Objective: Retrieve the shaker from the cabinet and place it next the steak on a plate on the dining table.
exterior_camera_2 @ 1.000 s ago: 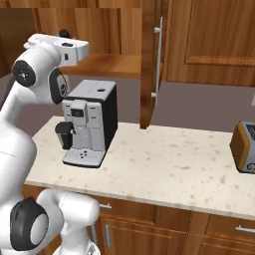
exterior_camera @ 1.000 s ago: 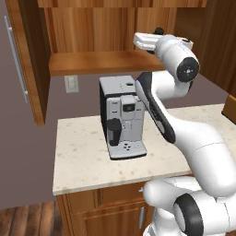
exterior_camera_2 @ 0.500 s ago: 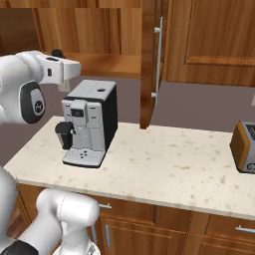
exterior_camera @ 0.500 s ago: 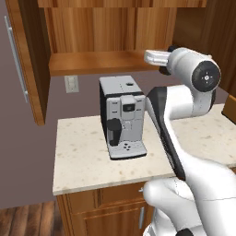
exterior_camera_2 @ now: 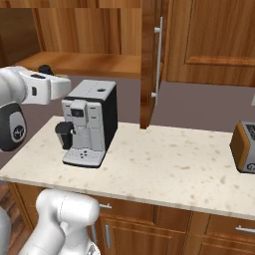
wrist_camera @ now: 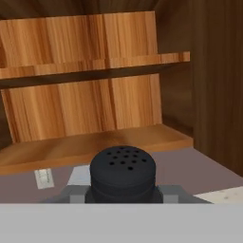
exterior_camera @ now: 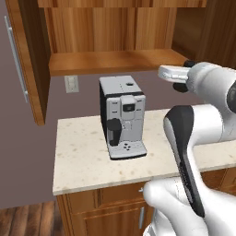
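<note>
The gripper (wrist_camera: pixel 123 195) is clamped on the shaker (wrist_camera: pixel 123 173), a small black cylinder whose perforated cap, dotted with holes, rises just in front of the hand camera between the 2 grey finger mounts. In the left base view the hand (exterior_camera: pixel 177 73) hangs out in front of the open cabinet (exterior_camera: pixel 110 39), about level with its bottom shelf and to the right of the coffee machine (exterior_camera: pixel 122 117), above the height of the machine's top. A dark bit of the shaker (exterior_camera_2: pixel 46 69) shows behind the white hand in the right base view, to the left of and above the coffee machine.

The coffee machine stands on the speckled beige counter (exterior_camera: pixel 87 156), directly below the cabinet's bottom shelf. The cabinet's left door (exterior_camera: pixel 25 60) stands open, its long silver handle (exterior_camera: pixel 16 57) facing outward. In the right base view the other cabinet door (exterior_camera_2: pixel 149 64) hangs edge-on to the right of the coffee machine, and a toaster (exterior_camera_2: pixel 244 147) sits on the counter far to the right of it.
</note>
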